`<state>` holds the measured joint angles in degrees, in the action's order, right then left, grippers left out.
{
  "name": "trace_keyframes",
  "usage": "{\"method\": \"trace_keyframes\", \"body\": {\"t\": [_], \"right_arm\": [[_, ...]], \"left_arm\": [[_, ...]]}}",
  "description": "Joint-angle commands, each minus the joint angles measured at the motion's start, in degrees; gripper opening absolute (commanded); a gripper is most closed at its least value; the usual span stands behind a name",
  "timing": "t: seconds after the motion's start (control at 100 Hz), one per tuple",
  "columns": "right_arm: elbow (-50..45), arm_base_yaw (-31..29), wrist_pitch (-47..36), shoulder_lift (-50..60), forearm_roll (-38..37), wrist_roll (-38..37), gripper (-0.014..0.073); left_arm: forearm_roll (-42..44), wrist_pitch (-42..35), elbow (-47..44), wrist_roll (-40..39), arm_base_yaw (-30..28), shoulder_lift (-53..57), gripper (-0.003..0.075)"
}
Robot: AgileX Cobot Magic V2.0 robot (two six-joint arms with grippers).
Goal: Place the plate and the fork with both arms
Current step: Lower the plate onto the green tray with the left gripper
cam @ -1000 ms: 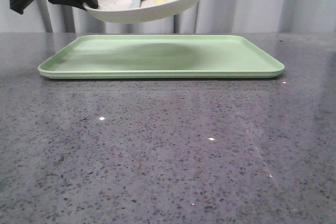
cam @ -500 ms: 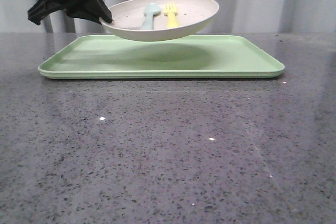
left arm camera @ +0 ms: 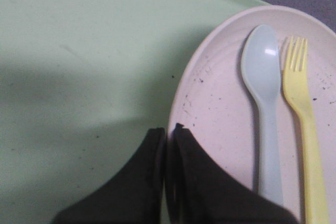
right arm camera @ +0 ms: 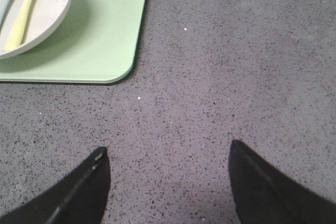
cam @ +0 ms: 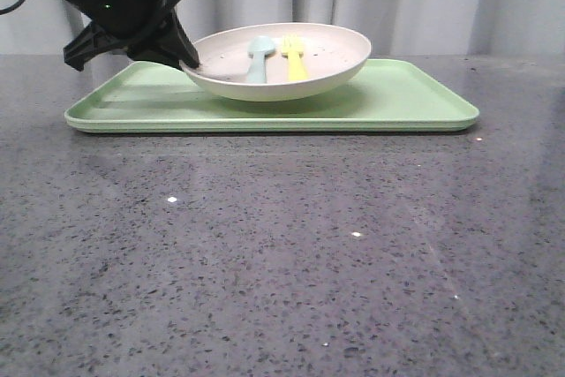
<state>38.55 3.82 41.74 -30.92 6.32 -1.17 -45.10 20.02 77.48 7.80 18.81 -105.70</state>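
Left fingers (cam: 187, 63): at the upper left of the front view your left gripper (left arm camera: 168, 135) is pinched narrow on the plate's near-left rim, one finger outside and one inside the lip.

Plate (cam: 291, 68): you have it over the middle of the green tray (cam: 415, 103), its base looking down on the tray floor or a hair above it; the front view cannot settle which.

Spoon (cam: 258, 57): pale blue-grey, lying in the plate just left of the fork, handle toward the camera.

Fork (cam: 294, 57): yellow, in the centre of the plate, tines to the back and handle pointing at the camera, so its long axis runs front to back, parallel to the spoon.

Key relation: in the front view the fork sits right of your left fingers, across the plate's floor. The left arm is nearer but occupied with the rim, so the fork likely falls to your right arm.

Right fingers (right arm camera: 167, 182): spread wide and holding nothing, above bare bench (right arm camera: 236, 77). In the right wrist view the plate and fork sit at the upper left of the frame, well apart from the fingers, so you would have to reach across the tray's corner.

Next, as a judgement: let go of the rim once the plate is seated, then approach across the fork handle.
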Motion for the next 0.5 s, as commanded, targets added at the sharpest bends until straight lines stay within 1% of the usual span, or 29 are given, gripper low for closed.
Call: {"method": "trace_keyframes", "body": {"t": [0.0, 0.33, 0.49], "right_arm": [[1.99, -0.34, -4.54, -0.79, 0.11, 0.16, 0.0490], [1.99, -0.34, -4.58, -0.79, 0.11, 0.16, 0.0490], [1.99, -0.34, -4.58, -0.79, 0.11, 0.16, 0.0490]], "left_arm": [[-1.09, -4.23, 2.20, -1.31, 1.11, 2.90, -0.0021], [-0.29, -4.41, 2.20, -1.31, 1.11, 2.38, -0.0021], [-0.19, -2.99, 2.20, -1.31, 1.11, 1.09, -0.0021]]}}
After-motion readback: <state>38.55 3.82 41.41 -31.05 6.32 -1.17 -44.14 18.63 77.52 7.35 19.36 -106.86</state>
